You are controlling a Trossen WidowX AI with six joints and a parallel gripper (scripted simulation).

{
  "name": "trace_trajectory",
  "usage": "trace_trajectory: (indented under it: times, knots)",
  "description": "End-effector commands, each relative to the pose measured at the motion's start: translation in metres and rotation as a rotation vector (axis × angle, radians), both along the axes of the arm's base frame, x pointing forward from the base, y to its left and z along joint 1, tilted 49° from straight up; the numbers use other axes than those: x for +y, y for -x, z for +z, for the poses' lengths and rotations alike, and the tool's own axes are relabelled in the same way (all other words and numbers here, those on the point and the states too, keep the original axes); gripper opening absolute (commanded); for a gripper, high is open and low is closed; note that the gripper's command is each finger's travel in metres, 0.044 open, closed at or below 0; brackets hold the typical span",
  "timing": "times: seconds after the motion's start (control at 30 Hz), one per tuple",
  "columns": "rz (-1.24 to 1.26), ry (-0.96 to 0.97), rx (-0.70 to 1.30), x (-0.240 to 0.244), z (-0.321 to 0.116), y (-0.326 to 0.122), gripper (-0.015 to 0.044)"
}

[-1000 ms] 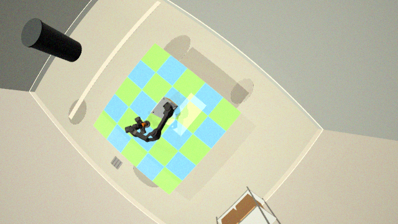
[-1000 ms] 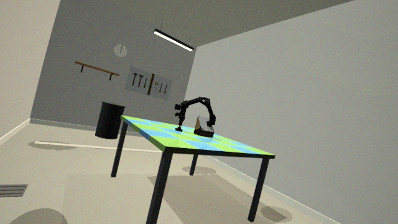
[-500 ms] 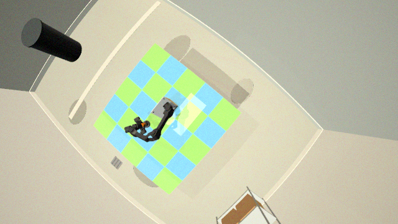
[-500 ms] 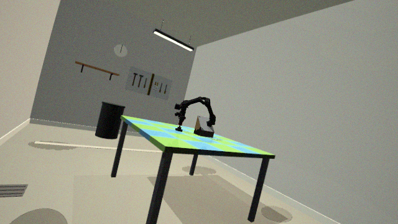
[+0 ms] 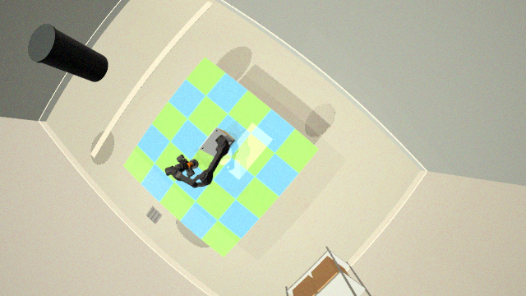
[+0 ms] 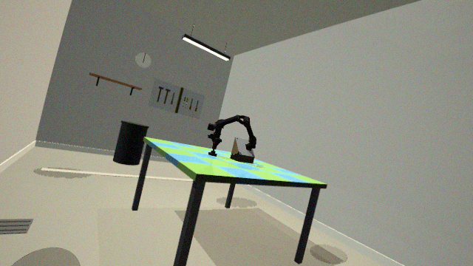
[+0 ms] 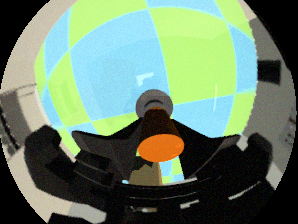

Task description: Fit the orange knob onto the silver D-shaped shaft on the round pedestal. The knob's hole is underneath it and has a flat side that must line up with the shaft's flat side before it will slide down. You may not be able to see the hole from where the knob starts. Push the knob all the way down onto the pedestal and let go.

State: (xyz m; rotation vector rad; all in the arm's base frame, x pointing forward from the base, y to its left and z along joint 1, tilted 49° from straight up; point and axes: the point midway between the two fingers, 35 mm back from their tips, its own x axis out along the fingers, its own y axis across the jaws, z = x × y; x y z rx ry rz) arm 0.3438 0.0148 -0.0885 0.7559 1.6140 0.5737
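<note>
The orange knob [image 7: 161,148] [image 5: 190,164] is upright between the fingers, its bright top facing the wrist camera and its sides dark. My gripper [image 7: 156,120] [image 5: 189,165] [image 6: 213,148] is shut on it. The round grey pedestal [image 7: 143,104] [image 5: 196,163] [image 6: 212,154] stands on the table below the fingers. In the wrist view the knob's lower end overlaps the pedestal's near part, with a dark arc beside it. The silver shaft and the hole under the knob are hidden, so I cannot tell whether their flats line up or whether a gap remains.
A grey sloped box [image 5: 210,141] [image 6: 242,151] stands beside the arm's base on the green and blue checkered table [image 5: 223,242] [image 6: 236,172]. The arm arches from its base over to the pedestal. A black bin [image 5: 74,55] [image 6: 130,143] stands on the floor beyond the table.
</note>
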Motion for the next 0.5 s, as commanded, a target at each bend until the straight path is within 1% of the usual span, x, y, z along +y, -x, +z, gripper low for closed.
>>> trace_trajectory:
  times: [0.0,0.47]
  knots:
    - [0.003,-0.005,-0.005,0.0014,-0.0003,-0.0001,0.0000]
    - [0.003,-0.005,-0.006,-0.0017,0.0024,-0.0019,0.0000]
